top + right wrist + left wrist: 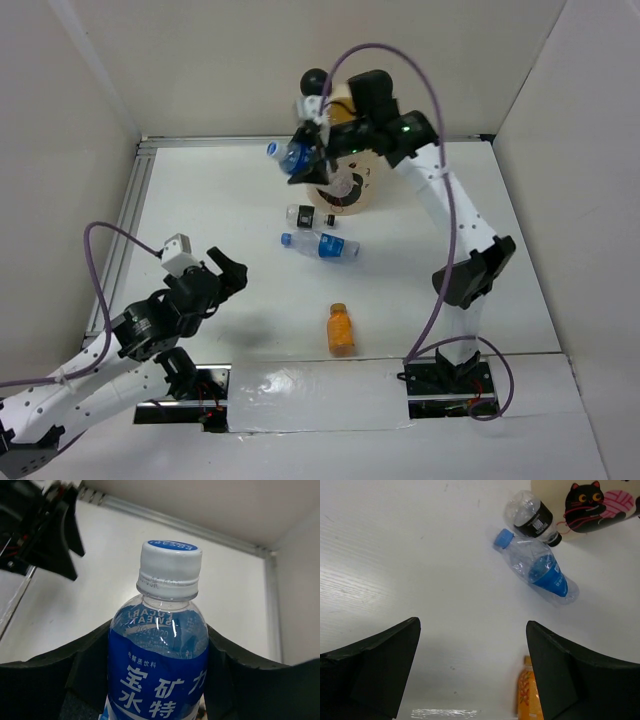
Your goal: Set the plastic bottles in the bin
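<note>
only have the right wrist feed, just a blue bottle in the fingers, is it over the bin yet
Observer: Not clearly. The top view shows the held bottle raised just left of the bin.
Operator: which bottles aren't binned
Observer: Three lie flat in front of it: the black-label bottle, the blue-cap bottle and the orange bottle.
Operator: left arm busy
Observer: No, the left gripper is open and empty.

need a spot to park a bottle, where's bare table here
Bare table lies at the far left, between the side rail and the bin; also between the orange bottle and the right arm's base. Crowded just before the bin, where the black-label bottle and blue-label bottle lie.
</note>
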